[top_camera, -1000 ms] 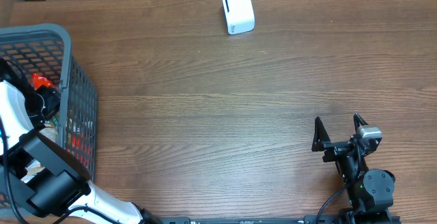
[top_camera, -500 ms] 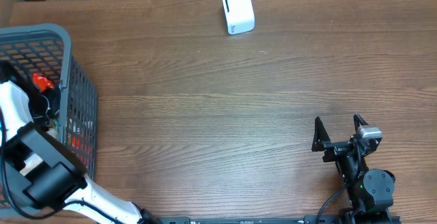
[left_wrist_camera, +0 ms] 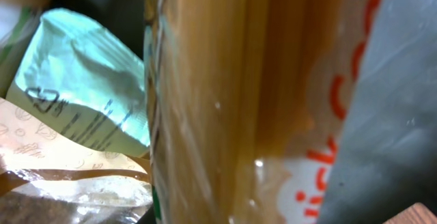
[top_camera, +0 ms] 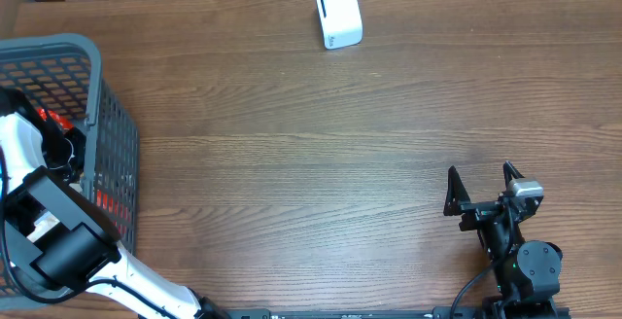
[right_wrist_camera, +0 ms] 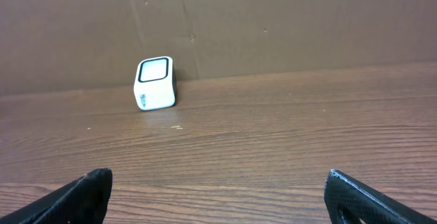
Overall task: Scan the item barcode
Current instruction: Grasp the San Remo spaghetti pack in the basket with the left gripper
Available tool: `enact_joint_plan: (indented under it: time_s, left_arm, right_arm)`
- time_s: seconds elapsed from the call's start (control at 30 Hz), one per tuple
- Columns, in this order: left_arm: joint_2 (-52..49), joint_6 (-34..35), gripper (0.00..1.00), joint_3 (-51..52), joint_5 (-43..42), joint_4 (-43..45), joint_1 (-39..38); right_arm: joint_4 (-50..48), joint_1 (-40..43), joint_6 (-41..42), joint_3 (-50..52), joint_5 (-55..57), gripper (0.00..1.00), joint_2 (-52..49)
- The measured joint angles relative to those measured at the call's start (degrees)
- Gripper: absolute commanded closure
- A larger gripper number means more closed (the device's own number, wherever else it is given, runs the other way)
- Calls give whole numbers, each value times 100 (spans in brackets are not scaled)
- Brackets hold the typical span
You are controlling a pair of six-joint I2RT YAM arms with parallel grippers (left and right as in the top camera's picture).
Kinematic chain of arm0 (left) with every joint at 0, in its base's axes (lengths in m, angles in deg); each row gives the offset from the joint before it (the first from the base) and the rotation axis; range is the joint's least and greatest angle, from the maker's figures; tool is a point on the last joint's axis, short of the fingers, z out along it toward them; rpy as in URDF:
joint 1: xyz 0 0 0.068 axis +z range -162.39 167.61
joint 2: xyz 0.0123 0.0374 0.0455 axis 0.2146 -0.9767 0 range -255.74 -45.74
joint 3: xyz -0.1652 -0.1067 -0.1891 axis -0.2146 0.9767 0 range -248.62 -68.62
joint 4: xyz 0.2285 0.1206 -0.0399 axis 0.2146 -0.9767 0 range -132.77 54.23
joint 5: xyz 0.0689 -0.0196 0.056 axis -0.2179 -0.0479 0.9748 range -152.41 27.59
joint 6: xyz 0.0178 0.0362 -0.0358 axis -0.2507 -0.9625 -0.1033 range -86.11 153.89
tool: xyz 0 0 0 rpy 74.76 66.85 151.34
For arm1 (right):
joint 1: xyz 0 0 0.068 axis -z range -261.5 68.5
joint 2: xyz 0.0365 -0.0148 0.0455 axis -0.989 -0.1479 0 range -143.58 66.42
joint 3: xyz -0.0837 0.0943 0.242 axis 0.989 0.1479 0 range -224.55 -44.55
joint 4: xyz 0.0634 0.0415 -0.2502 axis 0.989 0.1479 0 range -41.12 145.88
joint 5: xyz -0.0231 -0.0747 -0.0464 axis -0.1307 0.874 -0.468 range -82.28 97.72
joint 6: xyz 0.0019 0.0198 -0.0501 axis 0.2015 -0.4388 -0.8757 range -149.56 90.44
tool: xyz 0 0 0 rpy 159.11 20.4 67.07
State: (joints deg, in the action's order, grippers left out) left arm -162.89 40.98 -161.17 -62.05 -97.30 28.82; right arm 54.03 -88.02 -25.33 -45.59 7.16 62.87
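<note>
Left claw in the grey basket, right claw spread open over the table.
A spaghetti packet is seen close up in the basket; whether the left claw is clenched on it cannot be told.

basket: 1 | scanner: 1 | spaghetti pack: 1 | green pouch: 1

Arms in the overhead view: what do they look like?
The left arm has white shells and black joints. The right arm is all black, with a small grey block on top, a black cable at its base and two pointed black fingers.
</note>
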Motion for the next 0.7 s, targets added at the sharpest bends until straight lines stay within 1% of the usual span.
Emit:
enact_joint_plan:
  time_s: [0.1, 0.23, 0.4, 0.57, 0.7]
  left_arm:
    - [-76, 0, 96, -247, 17, -411, 0]
    - [-195, 0, 96, -839, 13, -1182, 0]
    - [-219, 4, 96, -2039, -39, -2061, 0]
    - [-219, -2, 96, -3414, -127, -2562, 0]
    - [-216, -2, 96, -4227, -240, -2905, 0]
  right_arm:
    - [0, 0, -2, 0, 4, 0, 0]
    - [2, 0, 0, 0, 0, 0, 0]
    - [4, 0, 2, 0, 0, 0, 0]
    - [2, 0, -2, 0, 0, 0, 0]
    - [0, 0, 0, 0, 2, 0, 0]
